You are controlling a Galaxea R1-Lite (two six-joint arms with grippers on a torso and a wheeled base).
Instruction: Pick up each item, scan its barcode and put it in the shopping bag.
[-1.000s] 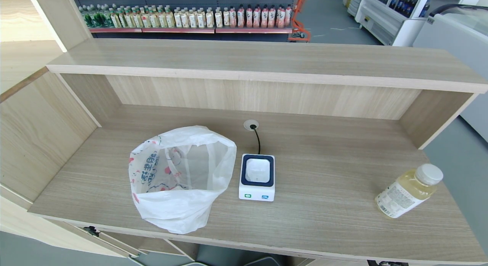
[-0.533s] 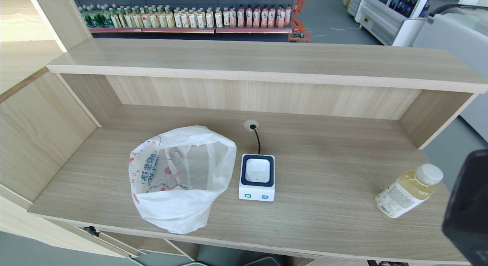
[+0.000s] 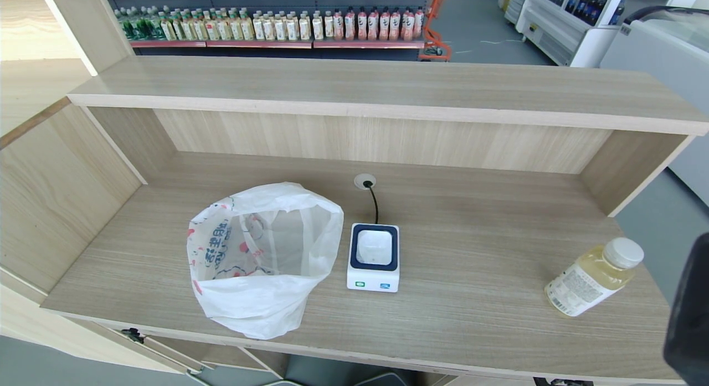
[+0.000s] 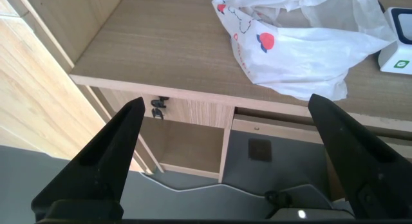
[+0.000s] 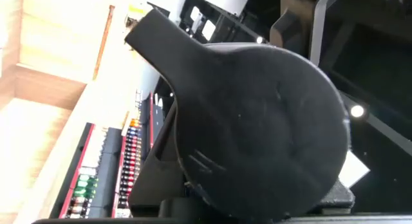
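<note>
While the bottle [image 3: 594, 276] stood upright at the counter's [image 3: 476, 319] right end, well apart from the scanner [image 3: 374, 257], the bag [image 3: 260, 258] stood open just beside the scanner's left. The left gripper [image 4: 225, 102] hung before the counter's front edge, spread wide and holding nothing. The right arm [image 3: 688, 314] loomed near the bottle; the right gripper was partly closed on a black object.

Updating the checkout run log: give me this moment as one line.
bottle on counter, right end, not gripped | bag open, left of scanner | left gripper in front of counter, jaws open
</note>
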